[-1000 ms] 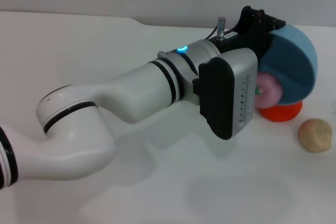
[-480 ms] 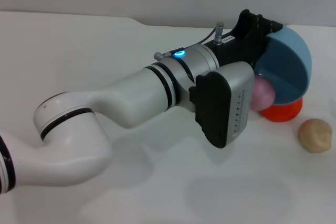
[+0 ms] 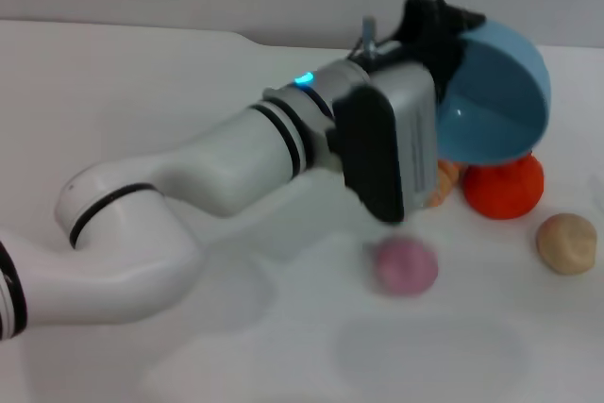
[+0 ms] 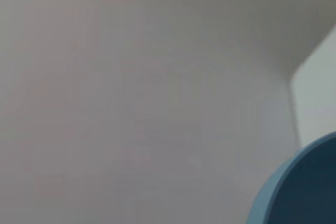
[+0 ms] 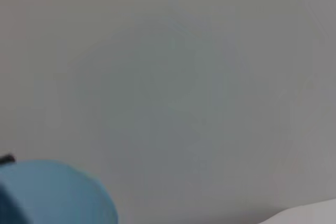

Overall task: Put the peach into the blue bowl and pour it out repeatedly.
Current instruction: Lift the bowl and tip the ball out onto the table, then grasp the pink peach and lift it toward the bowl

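Left tool (image 3: 444, 30), black, at the end of the white glossy arm, was clamped on the rim of the blue bowl (image 3: 491, 96) and held it off the desk (image 3: 142, 92), tipped on its side with the mouth facing the arm. Fingers themselves visible above the wrist housing, at the bowl's rim; grip judged from the bowl hanging there. Bowl smooth, glossy, light blue, deep and round; a sliver of its rim also showed in the left wrist view (image 4: 299, 192) and a curve of it in the right wrist view (image 5: 52, 192).

Peach (image 3: 407, 265): small, pink-mauve, matte, rounded, lying on the white desk below and in front of the wrist, apart from the bowl, blurred. Leaf not made out.

Behind it, under the bowl: orange-red round fruit (image 3: 505, 186), smooth. Just beside that, a small orange piece (image 3: 444, 181) half hidden by the wrist housing. Beige lumpy ball (image 3: 566, 243) at the right, apart from the rest.

Right tool not seen in the head view; cannot tell its state.

Change from half a second before: the peach was then at the bowl's lower lip, against the wrist housing; now it was out and on the desk. The bowl had risen a little and shifted left.
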